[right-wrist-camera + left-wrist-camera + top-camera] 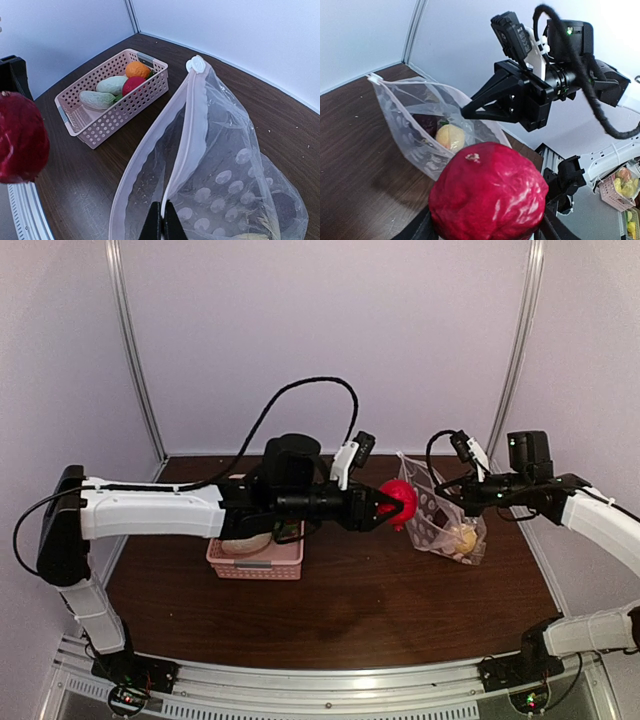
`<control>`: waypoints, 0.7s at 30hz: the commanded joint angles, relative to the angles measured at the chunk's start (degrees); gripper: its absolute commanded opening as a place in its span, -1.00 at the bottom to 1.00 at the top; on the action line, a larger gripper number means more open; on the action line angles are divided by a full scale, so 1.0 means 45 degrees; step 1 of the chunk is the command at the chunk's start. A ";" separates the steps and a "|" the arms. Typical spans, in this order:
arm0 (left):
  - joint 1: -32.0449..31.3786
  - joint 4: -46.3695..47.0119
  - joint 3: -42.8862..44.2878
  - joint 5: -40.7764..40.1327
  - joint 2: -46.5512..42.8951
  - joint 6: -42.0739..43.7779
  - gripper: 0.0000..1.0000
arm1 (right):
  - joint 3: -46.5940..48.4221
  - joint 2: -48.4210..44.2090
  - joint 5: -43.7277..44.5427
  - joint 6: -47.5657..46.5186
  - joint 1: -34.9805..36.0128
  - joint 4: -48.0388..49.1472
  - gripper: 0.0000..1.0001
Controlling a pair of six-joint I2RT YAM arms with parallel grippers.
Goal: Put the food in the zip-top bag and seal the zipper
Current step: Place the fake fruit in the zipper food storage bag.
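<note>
The pink basket [255,562] sits on the left of the dark, wood-grained tabletop [380,610]. It is rigid plastic with walls pierced by rows of small holes. In the right wrist view it holds a round orange piece [137,70], a smooth red piece [131,85] and two long whitish-and-green pieces [97,99], all matte toy food.

The left tool [383,506] reaches rightward past the basket, above the tabletop. Its black fingers are spread around a red piece [400,502] and grip it. Close up, this piece [487,195] is roundish and deep crimson, with a wrinkled, slightly glossy skin, pale streaks and a small pale nub on top. It hangs in the air just left of the bag's mouth, not yet inside.

The zip-top bag [440,525] is thin, clear, crinkly film printed with pale round dots. Its lower end rests on the tabletop and its mouth is lifted and gaping toward the red piece. The zipper [187,125] is a narrow pinkish-clear strip along the mouth edge, ending in a small white round slider [196,64]. Inside the bag lie a rounded yellow piece [450,137] and something darker [425,122] that is hard to make out through the film.

The right tool [162,220] has angular black fingers pressed tightly together, pinching the bag's upper mouth edge at the zipper strip and holding that side up.
</note>
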 commanded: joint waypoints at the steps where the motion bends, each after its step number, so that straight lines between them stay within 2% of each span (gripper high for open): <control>1: -0.0077 0.2641 0.1146 0.0425 0.1487 -0.1361 0.01 | 0.0891 0.0269 -0.0447 0.0306 0.0425 -0.0855 -1.00; 6: -0.0079 0.2556 0.2260 0.0143 0.2715 -0.2030 0.00 | 0.1132 0.0260 -0.1195 0.0449 0.0553 -0.1392 -1.00; 14: -0.0030 0.2973 0.2852 0.0161 0.3756 -0.3421 -0.01 | 0.0593 -0.0258 -0.0984 0.0528 0.0692 -0.1181 -1.00; 21: 0.0103 0.0840 0.3282 -0.1272 0.4335 -0.4753 -0.02 | 0.0756 -0.0695 -0.0892 0.0515 0.0684 -0.1390 -1.00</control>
